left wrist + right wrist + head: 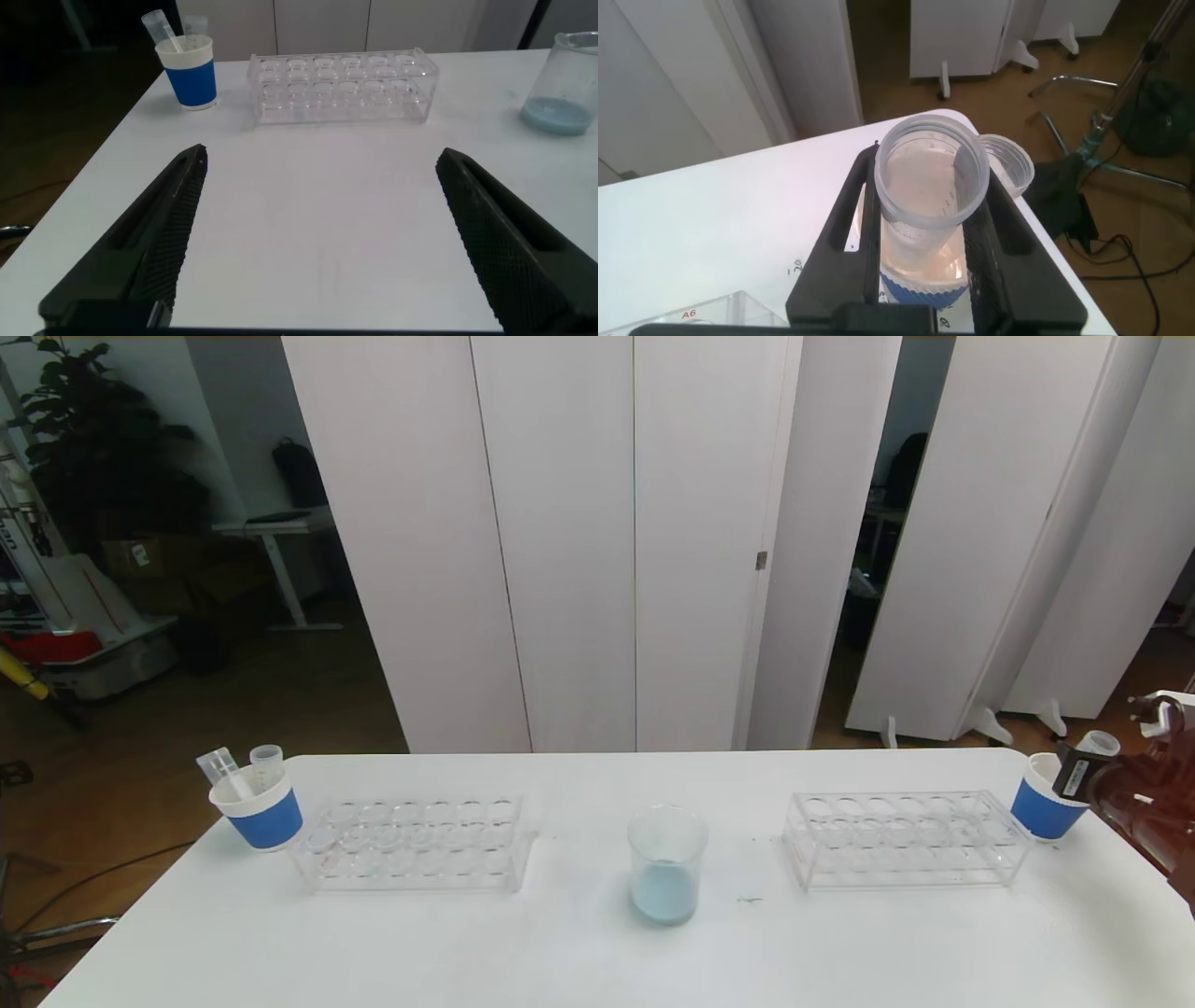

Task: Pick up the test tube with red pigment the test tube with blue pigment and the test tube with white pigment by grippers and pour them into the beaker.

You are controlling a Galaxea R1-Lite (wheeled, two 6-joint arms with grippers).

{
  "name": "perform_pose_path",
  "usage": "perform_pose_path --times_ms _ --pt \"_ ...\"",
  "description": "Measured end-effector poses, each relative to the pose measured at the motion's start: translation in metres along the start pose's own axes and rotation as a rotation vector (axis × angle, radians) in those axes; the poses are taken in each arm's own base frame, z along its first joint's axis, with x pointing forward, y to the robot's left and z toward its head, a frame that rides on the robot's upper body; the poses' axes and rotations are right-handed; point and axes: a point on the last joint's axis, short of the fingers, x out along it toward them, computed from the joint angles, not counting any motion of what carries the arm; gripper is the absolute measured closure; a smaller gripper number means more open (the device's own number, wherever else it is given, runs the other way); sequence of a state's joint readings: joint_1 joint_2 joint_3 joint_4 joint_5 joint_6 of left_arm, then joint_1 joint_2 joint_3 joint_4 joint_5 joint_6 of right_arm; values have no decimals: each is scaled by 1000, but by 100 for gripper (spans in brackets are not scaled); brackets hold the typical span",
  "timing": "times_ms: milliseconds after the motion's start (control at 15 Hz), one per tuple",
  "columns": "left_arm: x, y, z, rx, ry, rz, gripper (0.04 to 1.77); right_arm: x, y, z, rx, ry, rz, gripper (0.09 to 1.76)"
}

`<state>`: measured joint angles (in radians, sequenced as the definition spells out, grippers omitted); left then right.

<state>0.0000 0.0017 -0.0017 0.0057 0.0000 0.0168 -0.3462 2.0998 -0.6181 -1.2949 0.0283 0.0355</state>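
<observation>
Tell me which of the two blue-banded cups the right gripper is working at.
The cup at the table's right end: the right gripper is shut on a clear tube over it. The left-end cup stands alone.

You're looking at the left gripper [318, 233] — matte black tapered fingers [154, 243] with knurled inner pads. Right gripper [924, 252] — black slotted fingers; the arm's shell reads glossy dark reddish-brown.
</observation>
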Motion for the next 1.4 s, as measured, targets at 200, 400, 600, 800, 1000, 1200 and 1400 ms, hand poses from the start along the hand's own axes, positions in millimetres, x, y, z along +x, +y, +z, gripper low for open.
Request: perform_pose_path --times_ms 200,400,600,800,1000,1200,1400 --pt "0 0 0 0 0 0 6 0 -2 0 -14 1 -5 39" --pt "0 0 0 0 0 0 6 0 -2 0 -14 -2 -7 10" --pt "0 0 0 0 0 0 6 0 -2 4 -15 -15 -8 10" --pt "0 0 0 0 0 0 6 -2 -3 15 -22 -39 -7 10" --pt "0 0 0 0 0 0 6 -8 -2 37 -29 -43 -7 10" --pt "0 0 0 0 0 0 6 -25 0 72 -29 -47 -4 10" --pt "0 0 0 0 0 0 6 -60 6 112 -32 -80 32 10"
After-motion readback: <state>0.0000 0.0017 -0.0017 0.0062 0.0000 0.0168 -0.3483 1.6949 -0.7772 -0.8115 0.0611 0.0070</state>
